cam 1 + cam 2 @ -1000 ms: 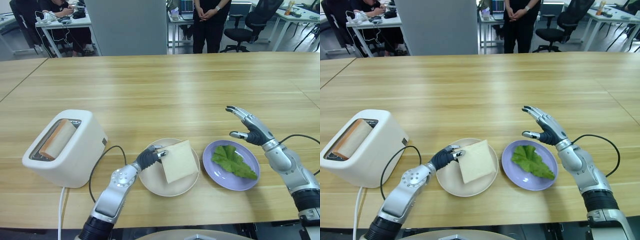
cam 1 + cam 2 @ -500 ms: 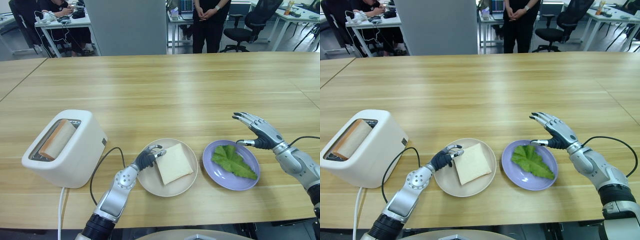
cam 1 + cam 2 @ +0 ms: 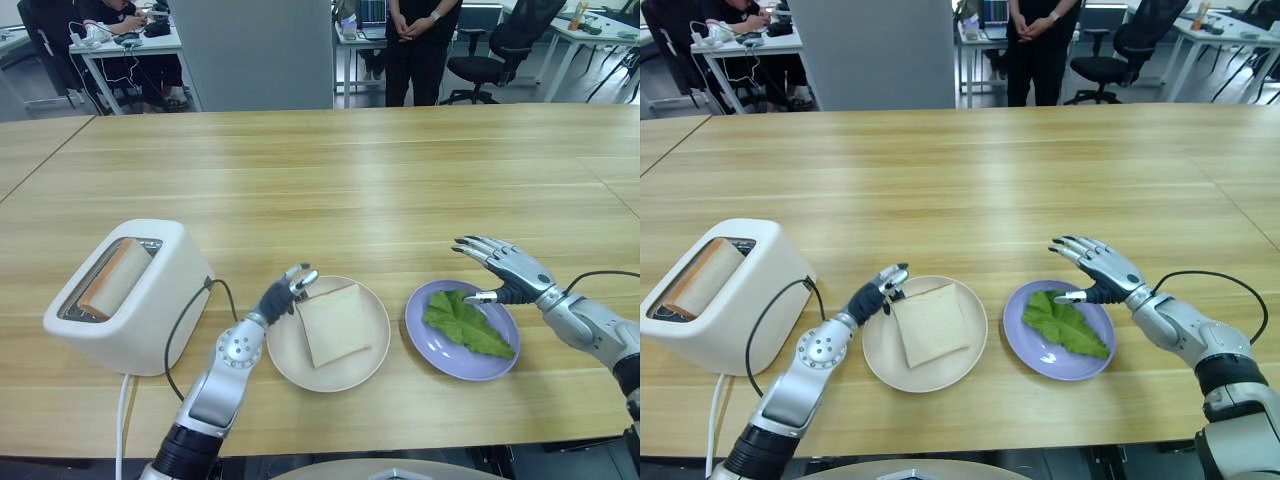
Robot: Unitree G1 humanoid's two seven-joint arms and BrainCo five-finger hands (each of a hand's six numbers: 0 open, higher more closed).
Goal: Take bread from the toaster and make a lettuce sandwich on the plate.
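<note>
A slice of bread [image 3: 334, 323] lies tilted on the beige plate [image 3: 290, 352] in front of me. My left hand [image 3: 282, 297] hovers open at the plate's left rim, touching the slice's raised corner. A second slice [image 3: 115, 277] stands in the slot of the white toaster [image 3: 150, 310] at the left. A lettuce leaf [image 3: 465, 321] rests on the purple plate [image 3: 440, 358] to the right. My right hand [image 3: 505, 269] is open, palm down, above the purple plate's far right rim, close to the leaf.
My left arm's black cord [image 3: 190, 320] loops over the table between the toaster and the beige plate. The wooden table [image 3: 330, 180] stretches far behind the plates. Desks, chairs and people are in the room behind.
My left hand raised a corner of the bread, which now lies tilted on the beige plate. My right hand came down toward the lettuce.
</note>
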